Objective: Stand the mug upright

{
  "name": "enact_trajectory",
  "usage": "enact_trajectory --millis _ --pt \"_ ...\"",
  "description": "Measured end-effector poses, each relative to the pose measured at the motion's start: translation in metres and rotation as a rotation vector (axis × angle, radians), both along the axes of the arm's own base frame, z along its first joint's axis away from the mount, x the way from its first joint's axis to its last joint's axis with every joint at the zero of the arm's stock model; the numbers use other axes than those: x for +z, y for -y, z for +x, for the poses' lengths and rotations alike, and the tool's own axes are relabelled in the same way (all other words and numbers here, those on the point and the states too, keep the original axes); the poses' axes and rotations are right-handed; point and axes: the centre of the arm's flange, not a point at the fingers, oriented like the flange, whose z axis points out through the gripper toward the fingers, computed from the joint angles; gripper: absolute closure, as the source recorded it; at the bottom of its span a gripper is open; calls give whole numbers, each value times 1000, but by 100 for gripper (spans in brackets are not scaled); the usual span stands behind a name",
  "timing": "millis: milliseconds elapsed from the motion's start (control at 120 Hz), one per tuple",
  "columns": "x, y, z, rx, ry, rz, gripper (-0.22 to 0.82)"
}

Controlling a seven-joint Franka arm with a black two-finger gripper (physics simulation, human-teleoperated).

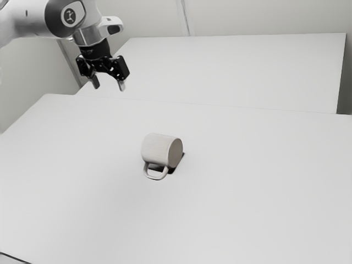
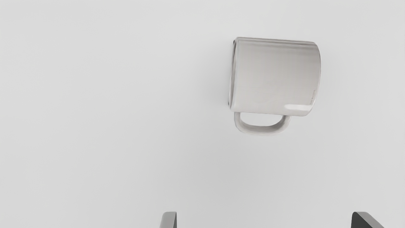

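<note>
An open gripper [image 1: 109, 87] is hovering. Lower and farther out, a mug [image 1: 159, 150] is lying sideways, its axis paralleling the jaws' spread.

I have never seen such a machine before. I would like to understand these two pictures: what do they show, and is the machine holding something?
The machine is one robot arm with a black two-finger tool. The exterior view is from a camera at the arm's side. The wrist view is from a camera on the arm's hand, so its fingertips appear at the bottom edge. On the white table, one pale mug lies on its side, its handle sticking out sideways. The tool is open and holds nothing.
</note>
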Motion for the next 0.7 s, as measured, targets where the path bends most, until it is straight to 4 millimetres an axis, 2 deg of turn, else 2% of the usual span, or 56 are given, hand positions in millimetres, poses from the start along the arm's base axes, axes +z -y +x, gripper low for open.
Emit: enact_trajectory --millis 258,342,500,700 --pt "-9 2 8 -1 -15 -12 0" --pt "-25 -6 18 11 -42 -28 0" --pt "-55 -42 31 62 -85 -100 0" --pt "-93 -48 45 44 -124 -198 0"
